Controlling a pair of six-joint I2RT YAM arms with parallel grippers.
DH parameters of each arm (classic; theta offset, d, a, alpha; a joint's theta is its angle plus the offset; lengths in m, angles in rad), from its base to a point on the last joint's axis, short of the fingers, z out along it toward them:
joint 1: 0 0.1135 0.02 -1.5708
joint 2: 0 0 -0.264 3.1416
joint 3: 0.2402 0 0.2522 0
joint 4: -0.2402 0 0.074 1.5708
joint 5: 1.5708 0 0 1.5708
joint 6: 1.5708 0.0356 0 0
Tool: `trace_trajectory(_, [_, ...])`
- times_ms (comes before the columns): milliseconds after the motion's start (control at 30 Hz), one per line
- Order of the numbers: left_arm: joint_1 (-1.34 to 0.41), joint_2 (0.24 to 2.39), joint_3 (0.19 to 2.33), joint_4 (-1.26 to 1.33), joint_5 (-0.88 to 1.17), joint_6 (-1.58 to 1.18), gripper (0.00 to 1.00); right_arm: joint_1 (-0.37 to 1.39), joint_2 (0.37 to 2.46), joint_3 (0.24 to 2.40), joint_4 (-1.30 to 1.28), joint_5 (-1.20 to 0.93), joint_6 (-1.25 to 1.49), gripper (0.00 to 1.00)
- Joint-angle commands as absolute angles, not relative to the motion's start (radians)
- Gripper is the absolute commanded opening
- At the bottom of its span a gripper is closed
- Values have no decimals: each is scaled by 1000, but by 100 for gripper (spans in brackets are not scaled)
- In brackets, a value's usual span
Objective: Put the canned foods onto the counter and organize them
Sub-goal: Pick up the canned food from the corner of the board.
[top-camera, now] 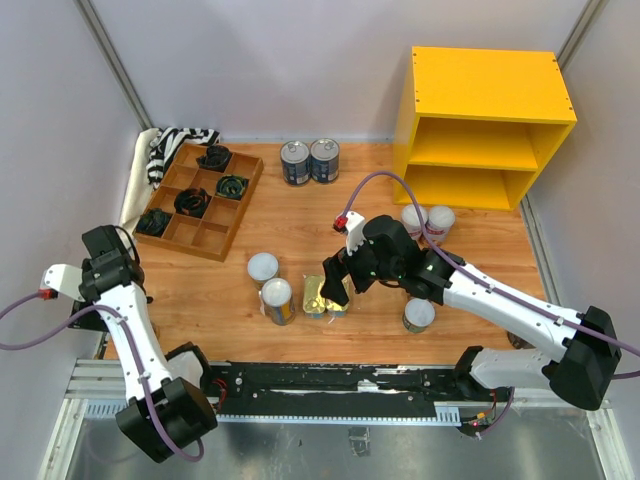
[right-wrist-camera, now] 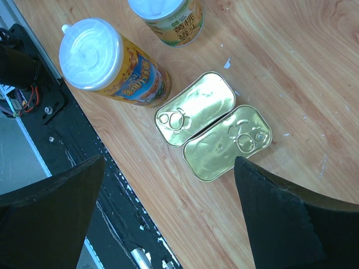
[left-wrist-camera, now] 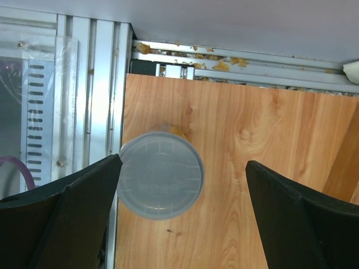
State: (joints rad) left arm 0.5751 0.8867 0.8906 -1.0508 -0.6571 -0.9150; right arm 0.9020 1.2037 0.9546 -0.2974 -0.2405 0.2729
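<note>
The yellow counter stands at the back right with nothing on its top or shelves. Canned foods stand on the table: two silver-topped dark cans, two white-lidded cans in front of the counter, a short one, and two tall white-lidded cans. Two flat gold tins lie side by side. My right gripper hovers open well above them. My left gripper hangs open over a white-lidded can at the table's left edge.
A brown divided tray holding dark coiled items sits at the back left, with a striped cloth behind it. The metal rail runs along the table's edge beside the left can. Grey walls close the back and sides.
</note>
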Motion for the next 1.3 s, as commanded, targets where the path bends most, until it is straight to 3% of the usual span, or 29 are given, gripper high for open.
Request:
trace_trajectory(0, [601,922,883,-1094,-707,-985,100,894,1195,942,-303,-250,281,99])
trace_trajectory(433, [601,953,828,-1061,-678,-1029,98,894,1217,951,-303,-241,276,99])
trace_trajectory(600, [601,912,798,-1015,-616,-1008,78,894,1236,959,-303,-244,278,99])
trace_trajectory(833, [601,842,741,-923,-498,-934,65,894,1251,966,-302,-241,278,99])
trace_trajectory(1267, [591,807,686,-714,-148,-681,24,894,1282,977,-302,-244,283,99])
